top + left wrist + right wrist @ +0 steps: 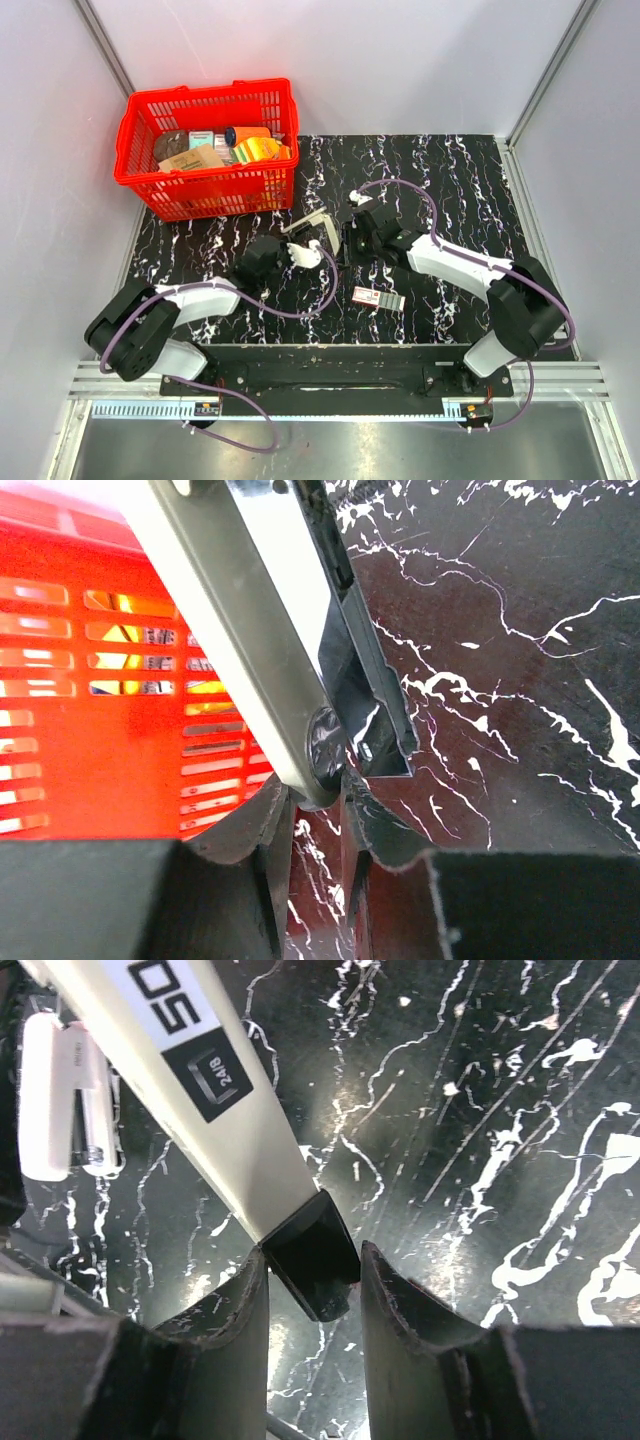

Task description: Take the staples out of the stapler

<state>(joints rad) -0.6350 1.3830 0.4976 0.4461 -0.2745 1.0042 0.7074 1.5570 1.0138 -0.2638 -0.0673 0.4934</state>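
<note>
One red basket (205, 185) sits far left on the black marbled surface (450, 190), with several packets inside whose print I cannot read. My left claw (315, 815) is clenched on the rounded free end of one arm of the one stapler (250, 630), which is held between my two claws at the middle, near the basket. My right claw (312, 1258) grips the black tip of its pale arm. The arm's label reads "24/8" beside larger, partly cropped characters. One small red-and-white box (378, 297) lies flat further right, its print too small to read.
</note>
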